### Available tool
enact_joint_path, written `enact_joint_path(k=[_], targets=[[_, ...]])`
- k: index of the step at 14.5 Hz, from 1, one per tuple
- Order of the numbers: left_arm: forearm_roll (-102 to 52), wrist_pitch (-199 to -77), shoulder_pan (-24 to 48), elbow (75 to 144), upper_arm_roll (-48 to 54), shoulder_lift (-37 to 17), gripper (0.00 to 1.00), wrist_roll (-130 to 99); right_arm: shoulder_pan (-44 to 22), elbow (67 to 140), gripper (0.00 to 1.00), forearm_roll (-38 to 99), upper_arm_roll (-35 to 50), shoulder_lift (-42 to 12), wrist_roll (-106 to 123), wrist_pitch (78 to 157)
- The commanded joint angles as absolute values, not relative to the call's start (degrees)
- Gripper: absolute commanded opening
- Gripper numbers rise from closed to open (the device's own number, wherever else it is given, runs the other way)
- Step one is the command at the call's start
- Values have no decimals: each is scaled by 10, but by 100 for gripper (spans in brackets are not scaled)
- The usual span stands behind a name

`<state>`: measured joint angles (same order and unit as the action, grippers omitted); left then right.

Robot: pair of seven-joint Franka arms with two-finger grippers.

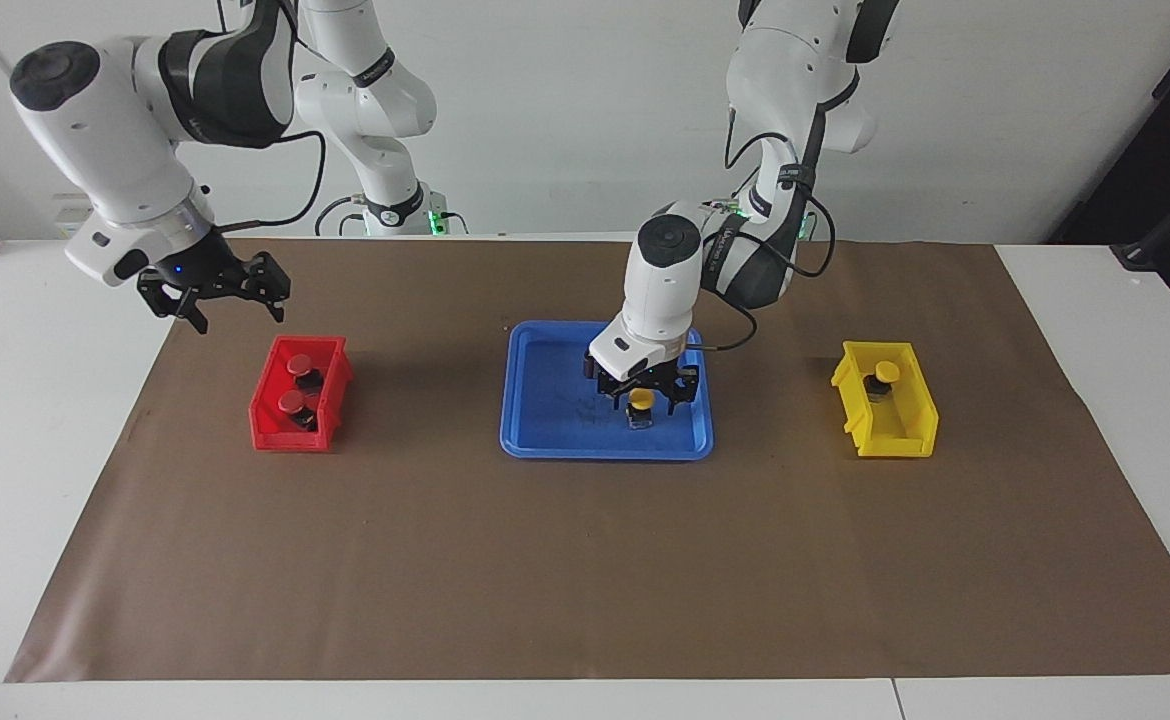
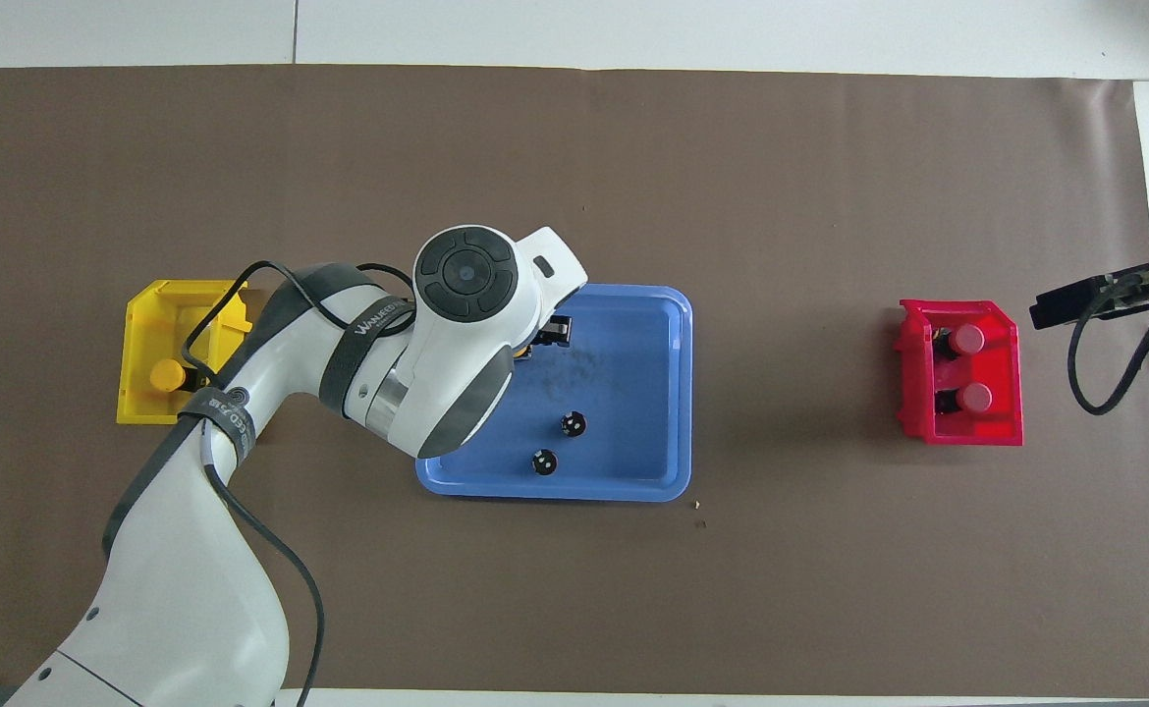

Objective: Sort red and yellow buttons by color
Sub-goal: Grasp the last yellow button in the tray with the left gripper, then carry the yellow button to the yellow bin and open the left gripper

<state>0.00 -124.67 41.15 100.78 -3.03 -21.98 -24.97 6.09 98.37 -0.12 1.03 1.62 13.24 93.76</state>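
Note:
Two red buttons [image 1: 299, 364] [image 1: 291, 402] sit in the red bin [image 1: 263, 430] at the right arm's end of the table. My right gripper [image 1: 232, 310] hangs open and empty in the air, above the mat just beside that bin. One yellow button [image 1: 641, 397] stands in the blue tray [image 1: 545, 440]. My left gripper [image 1: 645, 404] is lowered around it, a finger on each side, still open. In the overhead view the left wrist hides this button. Another yellow button [image 1: 886, 372] sits in the yellow bin [image 1: 905, 440].
Two small dark cylinders [image 2: 574, 424] [image 2: 544, 462] with silvery tops stand in the tray, nearer to the robots than the yellow button. The brown mat [image 1: 585, 560] covers the table around the tray and both bins.

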Motion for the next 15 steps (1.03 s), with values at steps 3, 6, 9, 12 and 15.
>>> enact_joint_path(k=[3,6,9,12,15], targets=[[-17,-1236,414,1020,-40,-209,3,-283,69,941,100,-4,7,30,120,854],[-44,-1220,410,1011,-47,-192,2,-282,92,958,100,-4,4,33,113,884],[-44,-1126,341,979,-47,-131,2,-236,76,950,100,-10,-4,20,111,885],[-38,-1061,235,966,-50,-95,2,-96,80,947,100,-11,-1,20,108,888],[-4,-1051,138,969,-53,-88,2,16,80,947,100,-11,-2,20,103,888]])
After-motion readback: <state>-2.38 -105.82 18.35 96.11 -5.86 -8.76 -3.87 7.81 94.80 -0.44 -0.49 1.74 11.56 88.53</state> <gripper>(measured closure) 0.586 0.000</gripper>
